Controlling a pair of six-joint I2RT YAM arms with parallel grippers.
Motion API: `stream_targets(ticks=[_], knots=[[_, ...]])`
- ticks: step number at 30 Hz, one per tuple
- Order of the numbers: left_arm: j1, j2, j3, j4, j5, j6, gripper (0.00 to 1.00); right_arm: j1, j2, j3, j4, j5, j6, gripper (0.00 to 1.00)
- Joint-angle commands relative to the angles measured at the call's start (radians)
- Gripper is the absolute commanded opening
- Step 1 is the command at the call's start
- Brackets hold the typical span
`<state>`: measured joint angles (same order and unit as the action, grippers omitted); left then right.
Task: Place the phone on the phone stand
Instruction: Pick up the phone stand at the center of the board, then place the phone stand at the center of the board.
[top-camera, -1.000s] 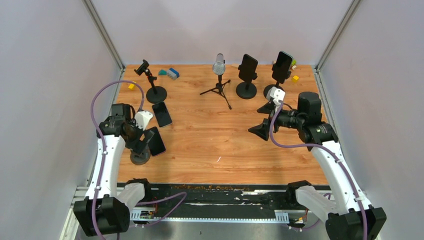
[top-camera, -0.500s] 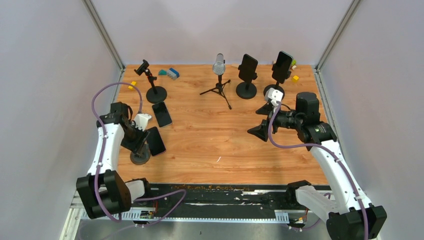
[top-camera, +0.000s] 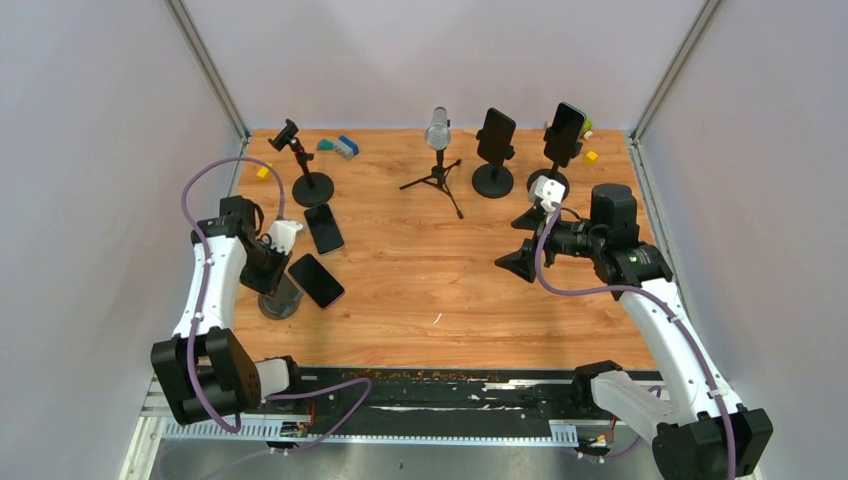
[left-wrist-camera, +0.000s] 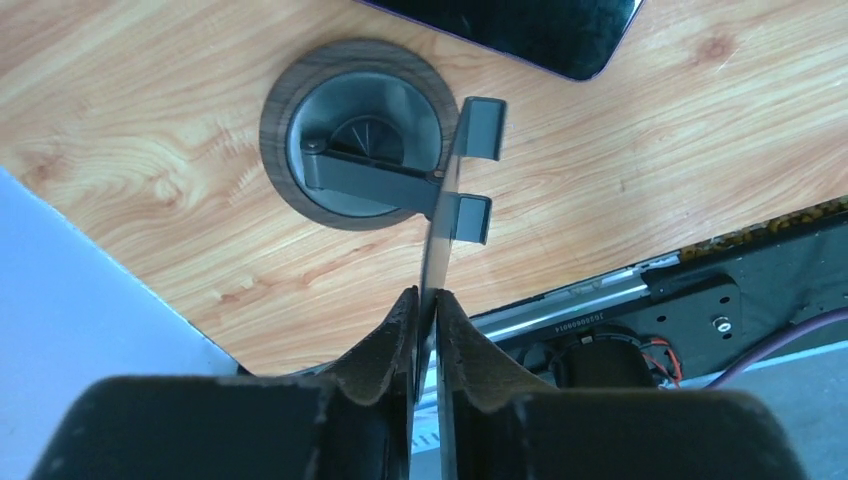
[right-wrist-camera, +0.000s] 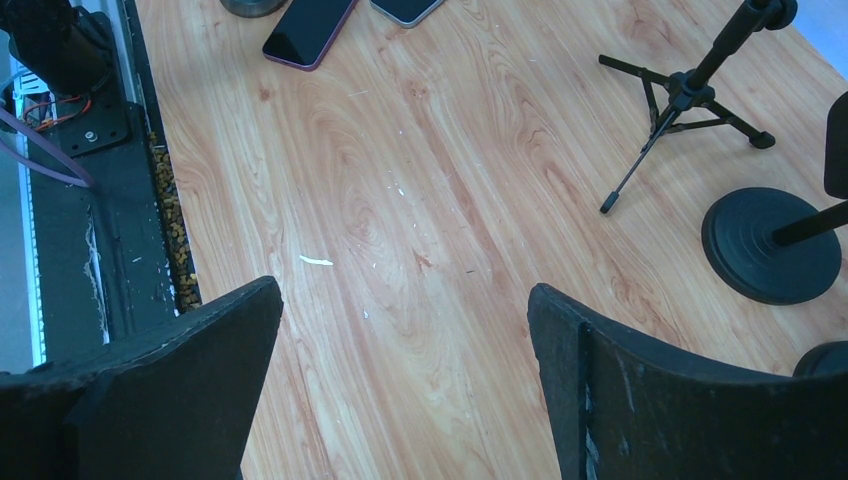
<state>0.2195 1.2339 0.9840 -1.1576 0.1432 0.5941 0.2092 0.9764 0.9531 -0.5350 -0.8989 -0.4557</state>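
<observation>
The phone (top-camera: 316, 280) lies flat on the counter (top-camera: 430, 270), long axis running far-left to near-right, just beside the phone stand (left-wrist-camera: 355, 145), whose cradle plate the left hand (left-wrist-camera: 427, 310) pinches tight. Right hand (right-wrist-camera: 403, 290) gapes wide. Four phones, four stands in all

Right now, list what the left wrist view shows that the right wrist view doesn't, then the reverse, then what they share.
Left wrist only: the left gripper shut on the thin cradle plate of the phone stand, seen edge-on.
Right wrist only: the right gripper open above bare wood, a microphone tripod, a second phone lying flat, and another stand's black round base.
Both: the wooden table, the purple-edged phone lying flat beside the phone stand, and that stand's base, only a sliver in the right wrist view.
</observation>
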Motion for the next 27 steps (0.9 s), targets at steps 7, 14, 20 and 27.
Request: stream_targets(ticks=[7, 14, 20, 27], knots=[[0.002, 0.007, 0.225, -0.188, 0.182, 0.096, 0.02, 0.006, 0.004, -0.002, 0.003, -0.005, -0.032, 0.94], [-0.114, -0.018, 0.261, -0.214, 0.220, 0.093, 0.00, 0.006, 0.017, -0.001, 0.002, 0.009, -0.033, 0.94], [-0.291, -0.017, 0.300, -0.193, 0.272, 0.040, 0.00, 0.007, 0.027, -0.002, 0.002, 0.038, -0.045, 0.94], [-0.601, 0.038, 0.341, -0.090, 0.302, -0.072, 0.00, 0.005, 0.040, 0.004, 0.004, 0.062, -0.060, 0.99]])
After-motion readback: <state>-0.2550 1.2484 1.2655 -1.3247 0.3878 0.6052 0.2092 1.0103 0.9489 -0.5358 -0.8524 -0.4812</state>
